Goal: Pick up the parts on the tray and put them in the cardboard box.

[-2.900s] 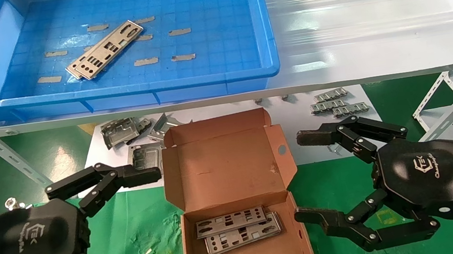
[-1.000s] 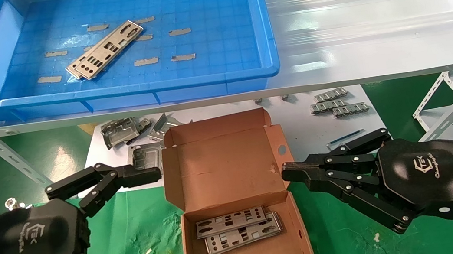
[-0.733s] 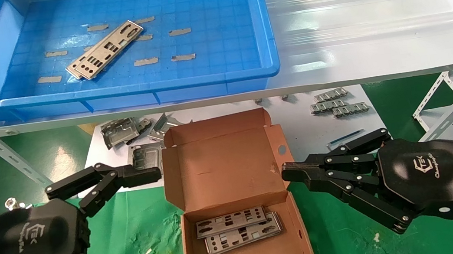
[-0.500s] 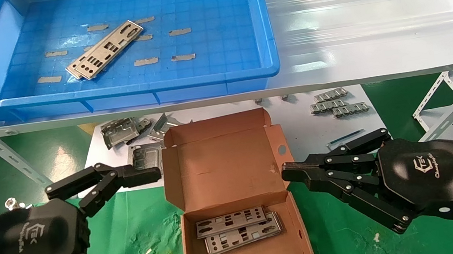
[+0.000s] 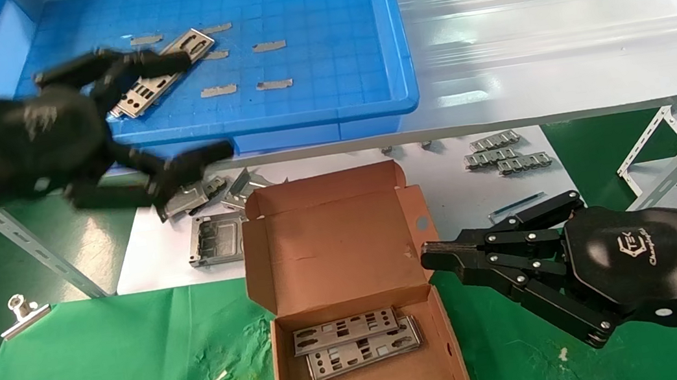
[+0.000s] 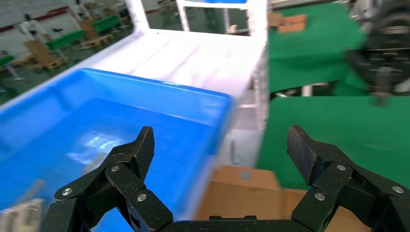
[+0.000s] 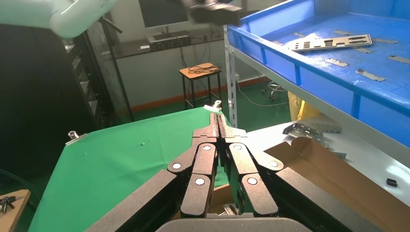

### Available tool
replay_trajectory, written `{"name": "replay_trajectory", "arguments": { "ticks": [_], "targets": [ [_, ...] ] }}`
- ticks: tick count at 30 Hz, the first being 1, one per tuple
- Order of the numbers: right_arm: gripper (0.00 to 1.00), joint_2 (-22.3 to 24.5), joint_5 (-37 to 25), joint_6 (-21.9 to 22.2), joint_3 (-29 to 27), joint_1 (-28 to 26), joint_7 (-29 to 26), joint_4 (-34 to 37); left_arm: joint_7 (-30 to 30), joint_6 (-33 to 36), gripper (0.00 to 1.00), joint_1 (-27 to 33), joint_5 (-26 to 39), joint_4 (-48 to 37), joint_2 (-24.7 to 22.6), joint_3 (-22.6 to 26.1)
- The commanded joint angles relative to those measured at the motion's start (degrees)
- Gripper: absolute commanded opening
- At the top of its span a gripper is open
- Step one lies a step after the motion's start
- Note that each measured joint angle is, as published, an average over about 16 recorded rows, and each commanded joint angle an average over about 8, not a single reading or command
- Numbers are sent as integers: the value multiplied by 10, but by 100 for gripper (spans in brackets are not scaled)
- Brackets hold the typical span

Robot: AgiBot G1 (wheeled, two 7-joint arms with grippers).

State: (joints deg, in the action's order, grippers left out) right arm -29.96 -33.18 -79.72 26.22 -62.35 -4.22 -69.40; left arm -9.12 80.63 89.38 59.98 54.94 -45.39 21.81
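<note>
Blue tray (image 5: 313, 98) holds two parts (image 5: 157, 76), cardboard box (image 5: 348, 260) two.

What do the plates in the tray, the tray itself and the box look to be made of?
Plates: thin sheet metal, likely steel; silver sheen, punched cutouts. Tray: moulded plastic, glossy blue, grid floor. Box: brown corrugated cardboard, matte, creased flaps.

Green cloth (image 5: 107, 371) covers the near worktable; a silver binder clip (image 5: 21, 315) lies on its left edge. Behind it, a white corrugated plastic panel (image 5: 552, 24) rests on a slotted grey metal rack frame (image 5: 40, 255). Beyond the bench: green floor (image 7: 164, 108), a small wooden stool (image 7: 200, 72), and a dark monitor (image 7: 162, 12) on a desk.
</note>
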Motion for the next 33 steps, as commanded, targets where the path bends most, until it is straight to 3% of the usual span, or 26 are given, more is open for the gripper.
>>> {"name": "replay_trajectory", "arguments": {
  "ticks": [1,4,6,12,14,23,33],
  "targets": [
    [0,0,0,0,0,0,0,0,6,-8,100,38,24,-34,-21,10],
    [1,0,0,0,0,0,0,0,16,-23,100,92,68,-106,-58,31],
    [11,0,0,0,0,0,0,0,25,-33,100,124,92,-157,-82,43],
    [85,0,0,0,0,0,0,0,54,-74,100,195,140,-307,-141,67],
    [100,0,0,0,0,0,0,0,61,-95,100,211,153,-349,-156,72],
    [100,0,0,0,0,0,0,0,84,-206,100,242,186,-469,-196,85],
    [100,0,0,0,0,0,0,0,105,-218,100,251,191,-511,-209,88]
  ]
}}
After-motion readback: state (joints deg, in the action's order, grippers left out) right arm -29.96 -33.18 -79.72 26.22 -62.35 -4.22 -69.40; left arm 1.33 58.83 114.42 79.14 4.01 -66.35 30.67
